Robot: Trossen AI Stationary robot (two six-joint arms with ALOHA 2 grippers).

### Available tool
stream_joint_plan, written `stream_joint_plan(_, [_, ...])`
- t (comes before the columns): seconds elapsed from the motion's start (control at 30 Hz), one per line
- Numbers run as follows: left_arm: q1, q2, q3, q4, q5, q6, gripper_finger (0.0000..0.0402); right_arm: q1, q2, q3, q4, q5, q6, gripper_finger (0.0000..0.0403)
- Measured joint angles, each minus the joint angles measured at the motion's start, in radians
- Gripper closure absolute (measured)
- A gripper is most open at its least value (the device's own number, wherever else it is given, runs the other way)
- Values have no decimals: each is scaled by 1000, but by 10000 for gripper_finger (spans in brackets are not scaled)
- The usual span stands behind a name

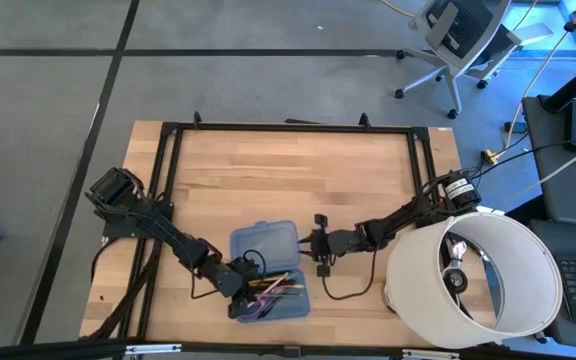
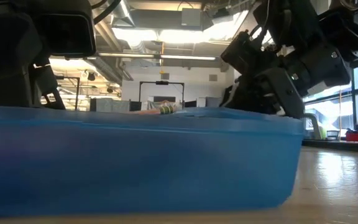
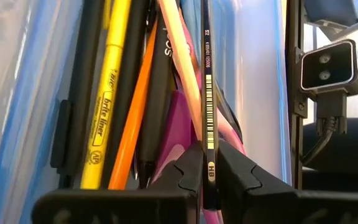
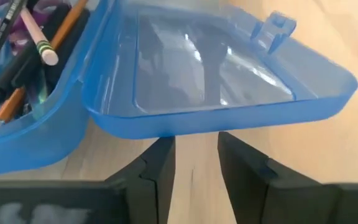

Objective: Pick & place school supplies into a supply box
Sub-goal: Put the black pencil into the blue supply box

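Your left claw point(image 3: 209, 177) pinches a black pencil point(image 3: 207, 93) over the supply box point(image 1: 268, 245).
The box lies open at the worktop's point(image 1: 288, 170) near middle, sticks in its near half; your right claw point(image 4: 194, 158) stands parted just beside the lid point(image 4: 229, 74), holding nothing.

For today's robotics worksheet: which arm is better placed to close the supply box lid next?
Probably the right: its open right gripper faces the raised lid, while the left gripper is shut on a black pencil.
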Motion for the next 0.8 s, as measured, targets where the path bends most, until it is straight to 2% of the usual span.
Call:
stream_joint_plan(0.3, [1, 0, 0, -42, 25, -24, 380, -1, -2, 3, 65, 6, -44, 277])
stream_joint_plan(0.57, [0, 1, -1, -45, 29, -21, 361, -1, -2, 3, 99, 0, -56, 277])
stream_joint_plan(0.8, [0, 0, 0, -77, 62, -32, 373, 3, -2, 3, 166, -2, -75, 277])
